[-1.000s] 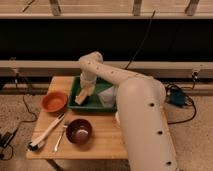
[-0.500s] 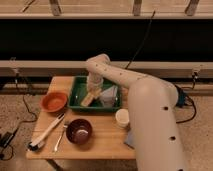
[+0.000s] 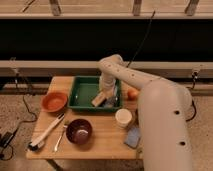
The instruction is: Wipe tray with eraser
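Since the tool (image 3: 106,96) is clamped on the eraser (image 3: 98,100) inside the tray (image 3: 84,91), looks mid-wipe; next, drag it across, pressing down.

Green tray (image 3: 82,90), tan eraser (image 3: 98,100), white hand (image 3: 105,97) in the tray, orange bowl (image 3: 54,101), maroon bowl (image 3: 79,131), blue-grey sponge (image 3: 132,136)

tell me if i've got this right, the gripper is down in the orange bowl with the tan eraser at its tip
Not quite. The gripper is down in the green tray, not in the orange bowl, which sits apart beside the tray on the table. The camera view shows this. The tan eraser is at the gripper's tip, as you said.
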Action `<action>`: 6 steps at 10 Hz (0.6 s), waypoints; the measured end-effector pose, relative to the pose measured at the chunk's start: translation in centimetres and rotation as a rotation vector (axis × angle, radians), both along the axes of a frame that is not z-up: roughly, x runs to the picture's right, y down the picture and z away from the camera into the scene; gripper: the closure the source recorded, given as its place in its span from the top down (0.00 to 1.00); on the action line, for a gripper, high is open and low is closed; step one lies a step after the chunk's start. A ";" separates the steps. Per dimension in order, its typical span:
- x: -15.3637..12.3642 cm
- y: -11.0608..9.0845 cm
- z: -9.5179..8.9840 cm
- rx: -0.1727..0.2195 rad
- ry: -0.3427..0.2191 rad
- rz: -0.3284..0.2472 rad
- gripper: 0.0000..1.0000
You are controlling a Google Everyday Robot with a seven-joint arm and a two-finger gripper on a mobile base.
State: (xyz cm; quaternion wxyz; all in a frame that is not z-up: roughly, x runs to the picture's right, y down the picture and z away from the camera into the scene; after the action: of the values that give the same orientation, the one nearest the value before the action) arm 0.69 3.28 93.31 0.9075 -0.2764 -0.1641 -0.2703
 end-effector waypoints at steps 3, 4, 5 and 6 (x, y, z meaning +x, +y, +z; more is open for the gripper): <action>-0.6 -3.0 1.5 0.021 0.007 0.068 0.00; -1.9 -4.7 2.0 0.035 -0.002 0.080 0.00; -2.7 -5.5 2.1 0.044 -0.006 0.082 0.00; -3.8 -6.2 2.3 0.050 -0.013 0.079 0.00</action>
State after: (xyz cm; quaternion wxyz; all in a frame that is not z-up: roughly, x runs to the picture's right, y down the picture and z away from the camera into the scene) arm -3.13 -2.91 95.63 0.9231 -0.2453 -0.1740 -0.2398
